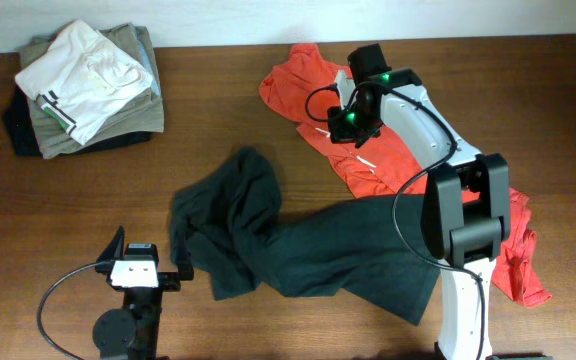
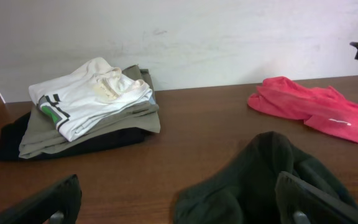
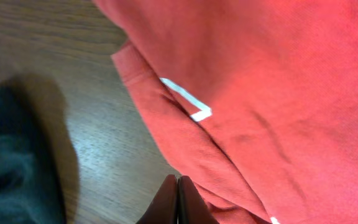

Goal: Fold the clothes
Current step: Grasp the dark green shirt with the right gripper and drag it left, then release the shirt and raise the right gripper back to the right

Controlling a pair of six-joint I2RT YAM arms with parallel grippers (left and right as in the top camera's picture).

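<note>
The T-shirt (image 1: 318,255) was found crumpled mid-table, with flattening judged the step in hand. The left gripper (image 2: 178,183) was held wide open, empty, beside it. The right gripper (image 3: 178,198) was closed, empty, over the red shirt (image 3: 260,74). A hem grasp was judged needed next.

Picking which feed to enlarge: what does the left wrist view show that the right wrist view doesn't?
Only the left wrist view: the folded stack of white and khaki garments by the wall, and the left tool, open. Only the right wrist view: a close look at the white marking on the red-orange shirt, and the right tool, shut with nothing between its fingers, at that shirt's edge. Both: the red-orange shirt, the crumpled charcoal T-shirt and the wooden table.
</note>
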